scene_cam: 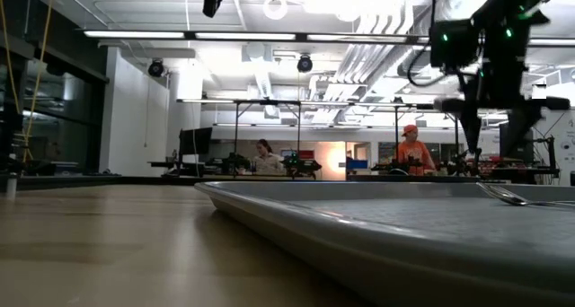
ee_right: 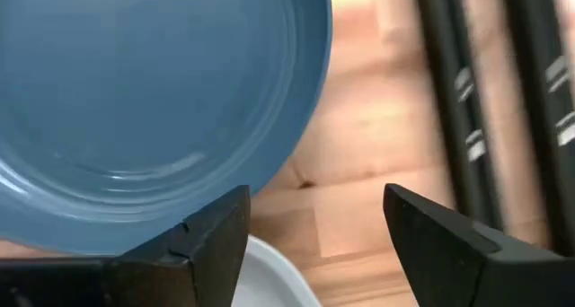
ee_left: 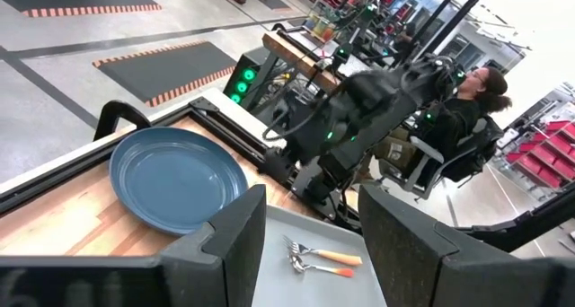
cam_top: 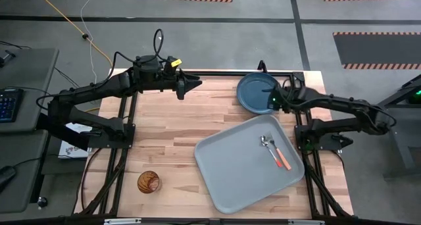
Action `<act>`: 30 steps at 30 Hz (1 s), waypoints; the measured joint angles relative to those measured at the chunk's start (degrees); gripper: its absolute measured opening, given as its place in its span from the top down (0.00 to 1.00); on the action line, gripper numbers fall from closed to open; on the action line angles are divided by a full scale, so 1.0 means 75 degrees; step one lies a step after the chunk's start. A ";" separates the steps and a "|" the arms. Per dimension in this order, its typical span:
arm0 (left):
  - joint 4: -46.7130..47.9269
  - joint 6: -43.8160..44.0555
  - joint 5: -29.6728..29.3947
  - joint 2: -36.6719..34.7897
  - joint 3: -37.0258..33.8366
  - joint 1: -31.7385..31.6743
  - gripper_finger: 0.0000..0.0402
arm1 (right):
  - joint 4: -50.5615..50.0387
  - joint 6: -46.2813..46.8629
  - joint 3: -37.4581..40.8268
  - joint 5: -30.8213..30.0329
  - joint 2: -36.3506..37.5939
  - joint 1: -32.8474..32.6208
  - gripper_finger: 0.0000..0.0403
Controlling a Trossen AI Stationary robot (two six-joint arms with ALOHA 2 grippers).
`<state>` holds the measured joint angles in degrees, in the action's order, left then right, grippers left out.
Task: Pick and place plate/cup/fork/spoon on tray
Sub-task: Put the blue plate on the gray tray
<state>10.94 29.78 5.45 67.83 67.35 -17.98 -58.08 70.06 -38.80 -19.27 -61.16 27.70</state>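
Observation:
The dark teal-blue plate [cam_top: 256, 92] lies flat on the table at the far right, just beyond the tray's far corner. The pale grey-blue tray [cam_top: 237, 175] lies near right. The fork [cam_top: 273, 148] with its orange handle and the spoon [cam_top: 266, 143] lie side by side on the tray. The amber cup [cam_top: 148, 182] stands on the table at the near left. My right gripper [ee_right: 314, 226] is open, pointing down over the plate's near right rim [ee_right: 269, 177]; I see no touch. My left gripper [ee_left: 310, 244] is open and empty, held high over the table's far middle [cam_top: 195, 84].
The black frame rails [cam_top: 299, 129] run along the table's edges close to the plate and tray. Bare wood lies between the cup and the tray. People sit in the room beyond the table [scene_cam: 413, 154].

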 joint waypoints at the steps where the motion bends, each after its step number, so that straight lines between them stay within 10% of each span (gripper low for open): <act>1: 0.0000 0.0000 0.0000 0.0000 0.0000 0.0000 0.58 | 0.0279 0.0156 0.0252 0.0079 0.0027 0.0003 0.38; 30: -0.0003 0.0000 -0.0049 0.0000 0.0000 0.0000 0.58 | 0.2369 0.2049 0.0915 -0.0652 0.0194 0.1009 0.37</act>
<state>10.92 29.78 5.08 67.83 67.35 -17.98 -40.31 85.43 -31.94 -24.16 -59.71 35.27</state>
